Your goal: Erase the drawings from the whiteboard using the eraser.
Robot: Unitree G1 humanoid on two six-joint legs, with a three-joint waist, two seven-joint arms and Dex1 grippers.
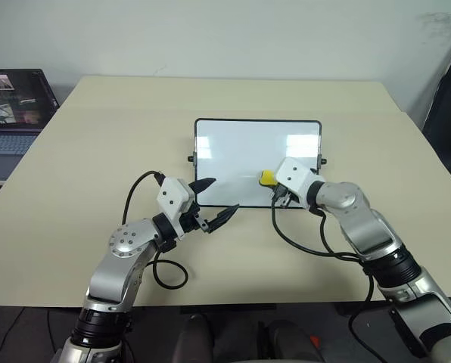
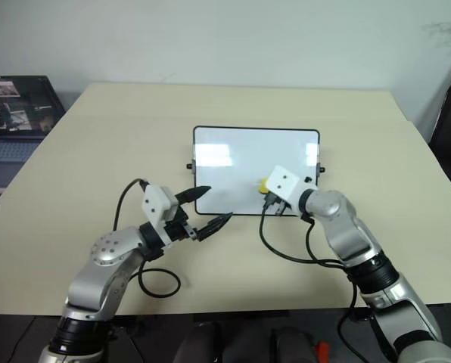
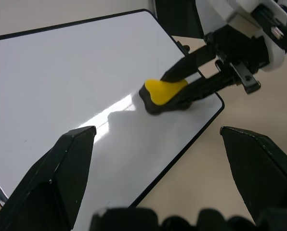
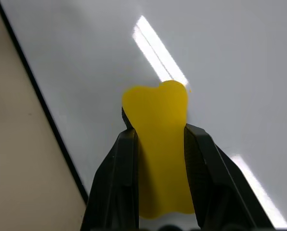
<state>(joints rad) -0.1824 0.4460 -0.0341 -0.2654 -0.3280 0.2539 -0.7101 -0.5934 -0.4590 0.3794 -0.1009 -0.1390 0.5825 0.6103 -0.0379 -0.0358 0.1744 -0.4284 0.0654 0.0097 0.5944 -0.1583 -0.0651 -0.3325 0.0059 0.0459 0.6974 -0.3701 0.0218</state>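
The whiteboard [image 1: 241,151] lies flat in the middle of the table, glossy white with a thin black frame. The drawings are out of view; the board's visible surface looks plain white. My right gripper [image 4: 159,132] is shut on the yellow eraser [image 1: 266,178], pressing its dark underside onto the board near the front right corner. In the left wrist view the eraser [image 3: 160,91] rests on the board close to its edge. My left gripper [image 1: 224,194] stands open at the board's front edge, left of centre, with nothing between its fingers.
An open laptop [image 1: 13,106] sits on a lower surface beyond the table's far left corner. The beige table [image 1: 97,151] extends widely around the board. Black cables [image 1: 301,242] hang from both wrists over the front of the table.
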